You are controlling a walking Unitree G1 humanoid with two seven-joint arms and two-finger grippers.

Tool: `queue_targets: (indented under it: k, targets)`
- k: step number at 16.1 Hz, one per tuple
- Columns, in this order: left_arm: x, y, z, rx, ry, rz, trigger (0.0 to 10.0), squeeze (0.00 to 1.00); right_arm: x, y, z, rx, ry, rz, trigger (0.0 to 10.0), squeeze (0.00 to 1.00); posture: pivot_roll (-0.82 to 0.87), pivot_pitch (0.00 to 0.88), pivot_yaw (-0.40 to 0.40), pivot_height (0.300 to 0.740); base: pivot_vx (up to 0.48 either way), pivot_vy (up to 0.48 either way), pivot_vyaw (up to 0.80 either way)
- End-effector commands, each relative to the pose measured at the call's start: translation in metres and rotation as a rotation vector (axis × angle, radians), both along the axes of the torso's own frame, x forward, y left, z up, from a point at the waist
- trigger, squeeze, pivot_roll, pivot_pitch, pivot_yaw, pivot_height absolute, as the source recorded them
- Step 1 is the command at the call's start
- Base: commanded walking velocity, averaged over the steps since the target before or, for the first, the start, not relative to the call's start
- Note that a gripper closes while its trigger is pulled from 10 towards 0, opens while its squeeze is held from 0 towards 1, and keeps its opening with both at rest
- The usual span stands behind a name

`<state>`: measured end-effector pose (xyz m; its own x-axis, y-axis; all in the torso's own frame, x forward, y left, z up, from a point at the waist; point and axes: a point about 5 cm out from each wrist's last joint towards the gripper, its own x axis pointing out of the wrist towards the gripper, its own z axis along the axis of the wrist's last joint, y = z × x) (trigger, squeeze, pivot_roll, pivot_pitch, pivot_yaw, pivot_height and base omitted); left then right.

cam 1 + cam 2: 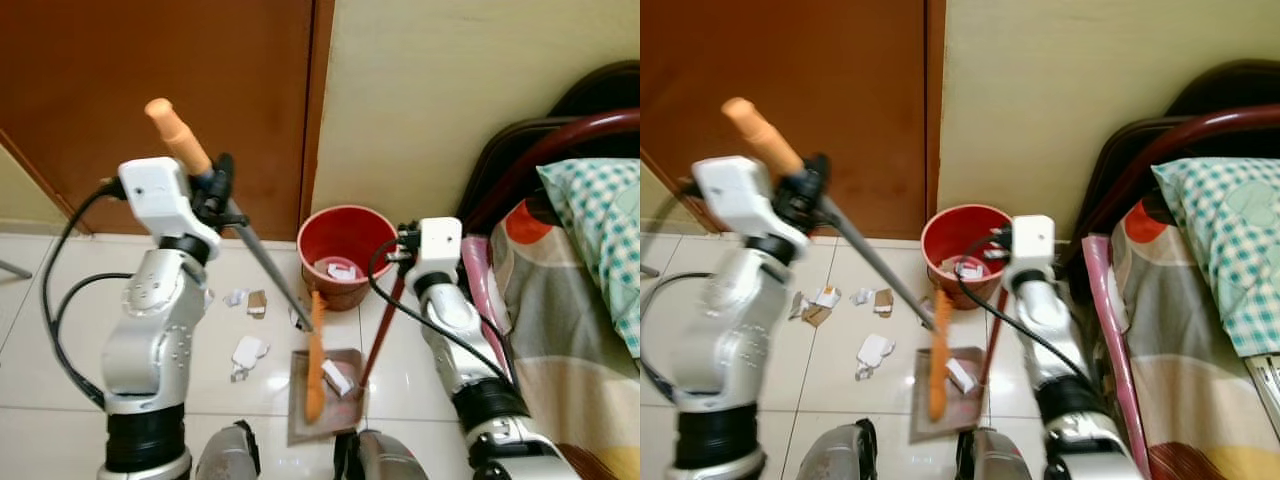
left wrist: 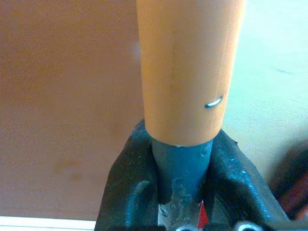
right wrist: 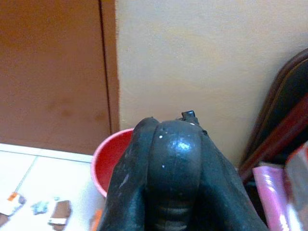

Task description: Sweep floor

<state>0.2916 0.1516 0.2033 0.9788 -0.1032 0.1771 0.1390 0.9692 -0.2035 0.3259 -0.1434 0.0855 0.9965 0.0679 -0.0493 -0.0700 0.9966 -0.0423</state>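
Silver left arm bent upward, fingers (image 2: 134,202) clamping broom handle (image 1: 176,135); right gripping dustpan handle (image 1: 380,330).

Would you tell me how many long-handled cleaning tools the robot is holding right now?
2. The broom is gripped by the left end effector, its brush resting on the dustpan; the dustpan's handle is held by the right end effector.
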Motion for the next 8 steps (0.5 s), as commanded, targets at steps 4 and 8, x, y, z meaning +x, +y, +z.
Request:
queue_targets:
  k: [4,8]
  targets:
    - [-0.010,0.022,0.014,0.084,-0.061,0.051,10.0,0.00,-0.013,-0.032,0.002,-0.086,-0.020,-0.013,10.0,0.00,0.08,0.151,-0.080,0.740,0.000,0.000,0.00]
    - [-0.027,0.011,-0.016,0.253,0.021,0.002,10.0,0.00,-0.023,-0.046,0.004,-0.042,-0.030,-0.049,10.0,0.00,0.08,0.198,-0.075,0.740,0.000,0.000,0.00]
